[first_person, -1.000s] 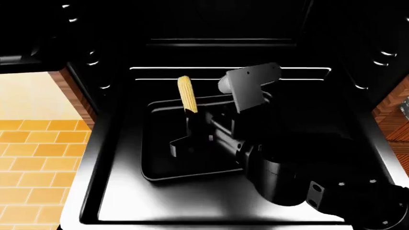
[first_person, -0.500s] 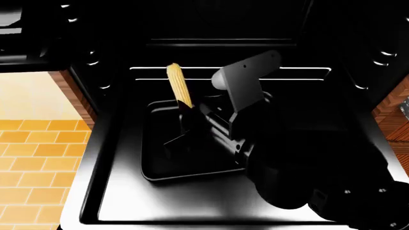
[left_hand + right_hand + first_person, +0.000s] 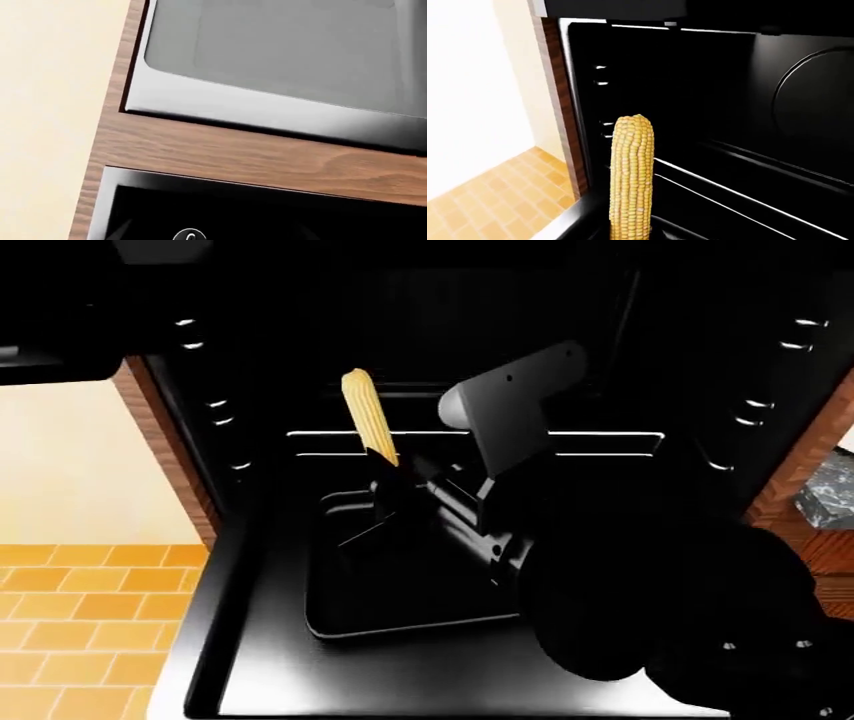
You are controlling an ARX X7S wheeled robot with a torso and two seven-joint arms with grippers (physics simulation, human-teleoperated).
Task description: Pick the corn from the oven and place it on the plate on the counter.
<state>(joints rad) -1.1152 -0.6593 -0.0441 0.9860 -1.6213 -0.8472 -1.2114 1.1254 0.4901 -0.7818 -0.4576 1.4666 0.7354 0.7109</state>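
Lifted higher than a moment ago: corn (image 3: pixel 370 417) now in the upper centre-left of the head view, well above the black baking tray (image 3: pixel 400 590) and in front of the bright wire rack (image 3: pixel 601 437) of the oven (image 3: pixel 747 350). Held upright, slightly tilted, lower end clamped between the fingers of the right gripper (image 3: pixel 387 485). Judged: picked, ready to be drawn out over the open drop-down door (image 3: pixel 267 680) toward a plate not visible in any view. Bare yellow cob with neat rows of kernels, blunt tip upward, filling the lower centre of the right wrist view. Left gripper out of sight; only wood panelling (image 3: pixel 220 155) and a grey appliance front (image 3: pixel 280 55) in the left wrist view.
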